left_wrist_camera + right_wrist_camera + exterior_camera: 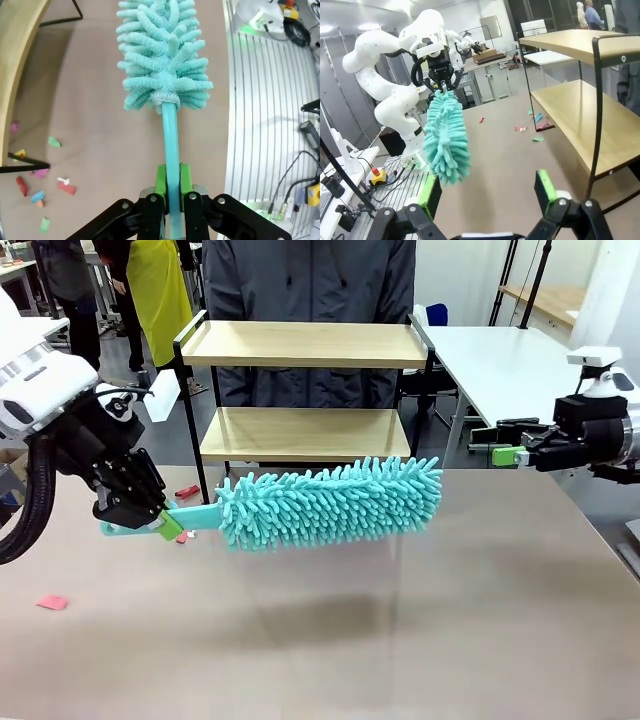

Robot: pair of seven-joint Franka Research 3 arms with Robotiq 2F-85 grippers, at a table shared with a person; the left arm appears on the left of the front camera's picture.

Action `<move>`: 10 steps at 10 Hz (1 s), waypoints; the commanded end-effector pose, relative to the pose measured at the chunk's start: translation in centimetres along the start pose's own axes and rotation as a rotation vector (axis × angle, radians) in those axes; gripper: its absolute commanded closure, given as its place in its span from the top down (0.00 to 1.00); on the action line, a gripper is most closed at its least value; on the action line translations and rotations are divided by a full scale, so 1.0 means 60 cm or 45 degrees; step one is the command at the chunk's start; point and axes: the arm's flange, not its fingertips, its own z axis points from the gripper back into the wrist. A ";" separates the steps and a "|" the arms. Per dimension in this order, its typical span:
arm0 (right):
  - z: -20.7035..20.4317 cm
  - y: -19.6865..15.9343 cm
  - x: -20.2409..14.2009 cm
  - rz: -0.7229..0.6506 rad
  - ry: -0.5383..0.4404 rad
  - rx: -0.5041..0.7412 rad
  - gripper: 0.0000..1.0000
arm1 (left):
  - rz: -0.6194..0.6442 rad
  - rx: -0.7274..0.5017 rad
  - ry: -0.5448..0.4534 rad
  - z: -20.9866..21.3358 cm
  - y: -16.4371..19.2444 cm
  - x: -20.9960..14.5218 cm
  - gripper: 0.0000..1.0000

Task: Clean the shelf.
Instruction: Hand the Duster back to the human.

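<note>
Left gripper clamping fluffy teal duster handle, right gripper spread wide, wooden shelf, perhaps paper scraps.

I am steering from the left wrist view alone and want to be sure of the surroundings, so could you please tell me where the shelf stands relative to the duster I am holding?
Observer: The shelf stands at the table's far side, behind the teal duster, which the left gripper holds level above the table, in front of the lower board.
Operator: Thank you. Is anything lying on the boards?
Observer: Both wooden boards look bare in the front view.
Operator: And what is the other arm doing?
Observer: The right gripper hangs open at the table's right edge, holding nothing.
Operator: Is anyone nearby?
Observer: A person in a dark jacket stands right behind the shelf.
</note>
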 end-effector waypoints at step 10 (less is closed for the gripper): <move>-0.073 0.072 -0.115 0.286 -0.031 -0.159 1.00 | -0.004 0.003 0.001 0.005 -0.005 0.001 0.13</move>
